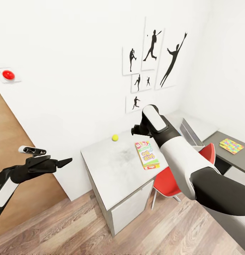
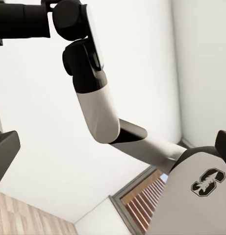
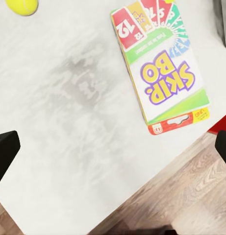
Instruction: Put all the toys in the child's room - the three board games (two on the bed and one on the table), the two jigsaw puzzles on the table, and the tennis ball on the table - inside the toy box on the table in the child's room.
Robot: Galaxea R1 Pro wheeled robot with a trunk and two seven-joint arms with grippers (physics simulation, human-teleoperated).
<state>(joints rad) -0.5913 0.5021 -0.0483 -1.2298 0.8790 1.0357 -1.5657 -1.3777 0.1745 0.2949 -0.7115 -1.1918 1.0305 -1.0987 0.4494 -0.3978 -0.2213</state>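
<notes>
The table (image 1: 112, 170) stands against the white wall. On it lie the yellow-green tennis ball (image 1: 115, 137) near the wall and a SKIP-BO board game (image 1: 147, 154) near the front edge. My right gripper (image 1: 136, 129) hovers above the table between them. In the right wrist view it (image 3: 113, 152) is open over bare tabletop, with the SKIP-BO box (image 3: 164, 73) and the ball (image 3: 22, 6) beyond. The toy box (image 1: 191, 131) is partly hidden behind my right arm. A jigsaw puzzle (image 1: 231, 145) lies on a dark grey top at far right. My left gripper (image 1: 62, 163) hangs open left of the table.
A red chair (image 1: 172, 182) is beside the table, below my right arm. Black silhouette pictures (image 1: 151, 67) hang on the wall. A wooden door (image 1: 16, 148) with a red button (image 1: 8, 74) beside it is at left. Wood-plank floor (image 1: 83, 226) lies in front.
</notes>
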